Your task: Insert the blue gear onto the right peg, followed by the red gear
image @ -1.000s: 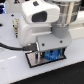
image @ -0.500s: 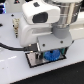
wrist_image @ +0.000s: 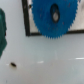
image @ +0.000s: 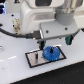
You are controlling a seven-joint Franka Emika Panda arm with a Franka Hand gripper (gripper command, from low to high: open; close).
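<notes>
On the white table (image: 15,67) we saw the blue gear (image: 50,52) on the plate (image: 32,59), gripper state unclear, and feared nudging it askew.

Robot lab, white bench (image: 15,70), black cables (image: 15,35)

**White arm with black cable**

The arm (image: 42,20) had smooth white rounded casings with grey seams at the joints. A thick black cable (image: 12,33) curved along its underside. The gripper (image: 51,41) below was light grey and blocky.
</notes>
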